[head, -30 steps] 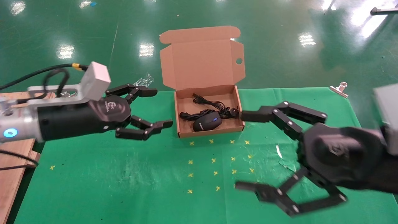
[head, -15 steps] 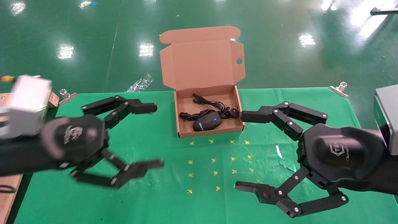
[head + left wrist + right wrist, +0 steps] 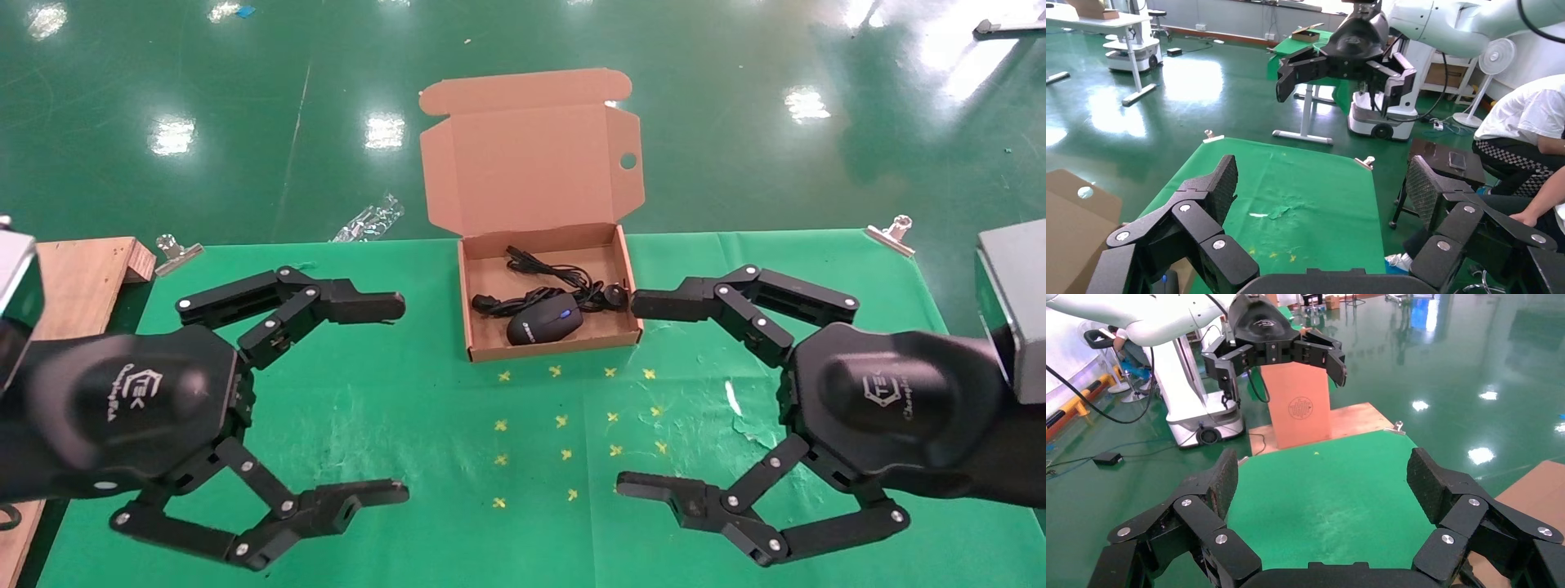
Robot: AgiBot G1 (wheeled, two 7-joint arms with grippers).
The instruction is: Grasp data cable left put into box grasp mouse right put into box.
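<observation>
The brown cardboard box (image 3: 478, 331) stands open at the table's far middle, with its lid up. The black mouse (image 3: 545, 319) with a blue wheel lies inside it. The black data cable (image 3: 582, 296) lies bundled behind the mouse, with a round plug near the right wall. My left gripper (image 3: 402, 398) is open and empty, high above the table and left of the box. My right gripper (image 3: 628, 395) is open and empty to the right, its upper fingertip much higher than the box's right wall. Each wrist view shows its own open jaws, left (image 3: 1321, 184) and right (image 3: 1322, 478), over bare green cloth.
A wooden board (image 3: 78, 282) lies at the table's left edge. Metal clips (image 3: 176, 249) (image 3: 891, 233) hold the green cloth at the far corners. Yellow cross marks (image 3: 564, 420) dot the cloth before the box. A plastic wrapper (image 3: 368, 219) lies on the floor.
My left arm has swung from beside the box back toward the front left and turned, its gripper staying open. The right gripper has barely moved. The mouse and cable lie as before.
</observation>
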